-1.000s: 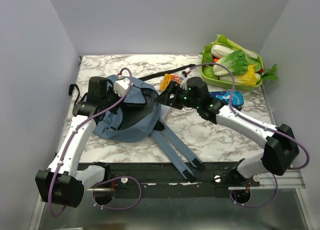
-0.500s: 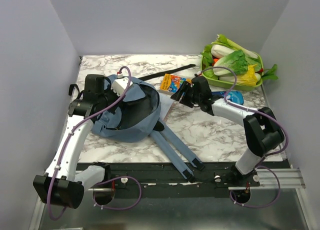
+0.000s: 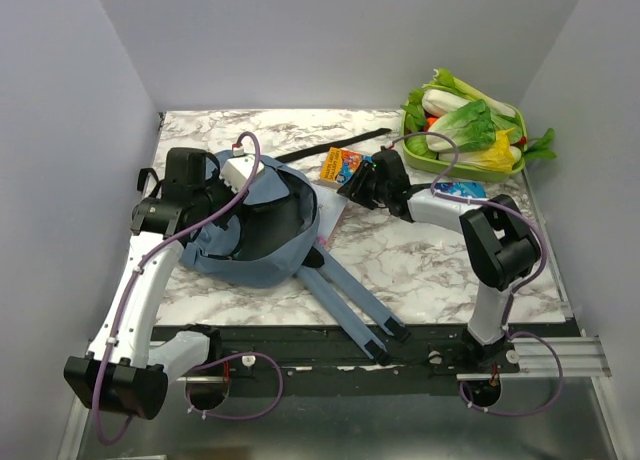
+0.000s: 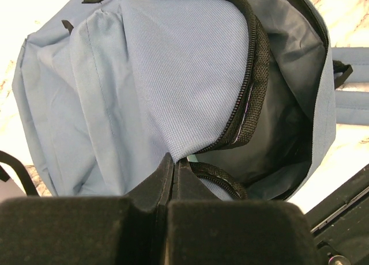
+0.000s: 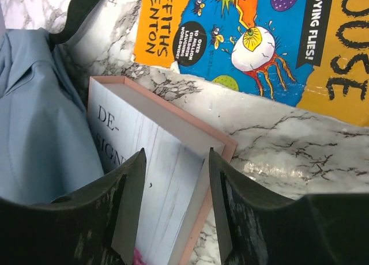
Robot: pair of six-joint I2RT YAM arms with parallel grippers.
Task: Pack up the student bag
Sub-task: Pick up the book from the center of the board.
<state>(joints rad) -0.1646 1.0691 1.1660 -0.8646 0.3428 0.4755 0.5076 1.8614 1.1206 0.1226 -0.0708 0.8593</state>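
Your left gripper [image 4: 171, 168] is pressed fully closed, with a fold of blue fabric from the student bag [image 4: 173, 75] pinched between its pads, right beside the black zipper edge. The bag's mouth gapes open and its dark inside shows.

Your right gripper [image 5: 176, 156] stands partly open, one finger on each side of the corner of a white book [image 5: 144, 132] with a pink edge. You cannot tell whether the pads touch it. That book lies against the bag's fabric on one side, and a bright orange book [image 5: 242, 40] lies just beyond it.

The bag sits on the left half of the marble table [image 3: 430, 260], its straps [image 3: 355, 302] trailing toward the arm bases. A green tray [image 3: 425, 163] of vegetables sits at the far right corner.
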